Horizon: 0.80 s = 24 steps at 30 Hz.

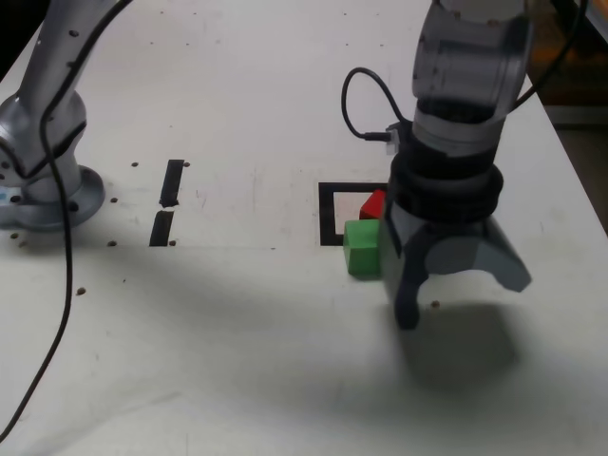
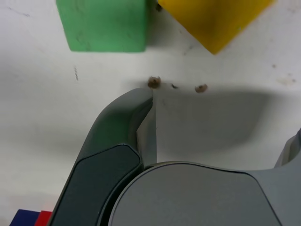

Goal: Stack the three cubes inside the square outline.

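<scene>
My grey two-fingered gripper hangs low over the white table, fingers spread wide apart and holding nothing. The small matte green cube sits on the table just outside the lower edge of the black tape square outline, touching or just beside it. The small matte red cube lies inside that outline, partly hidden behind my wrist. In the wrist view, the small matte yellow cube rests near the green one, ahead of my fingertips.
</scene>
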Tool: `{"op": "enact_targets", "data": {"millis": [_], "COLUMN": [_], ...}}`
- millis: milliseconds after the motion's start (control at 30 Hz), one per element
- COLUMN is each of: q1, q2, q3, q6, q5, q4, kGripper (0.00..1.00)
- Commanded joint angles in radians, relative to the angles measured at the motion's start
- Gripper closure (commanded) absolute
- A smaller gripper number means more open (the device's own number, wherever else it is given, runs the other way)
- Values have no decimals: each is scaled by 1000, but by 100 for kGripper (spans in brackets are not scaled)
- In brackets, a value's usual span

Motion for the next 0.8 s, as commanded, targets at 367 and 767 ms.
{"op": "enact_targets", "data": {"millis": [367,767], "q1": [18,39], "q2": [-4,-7], "q3": [49,90], "q6": [-1,1], "q5": [6,21], "q4": [-42,-75], "kGripper": [1,1]}}
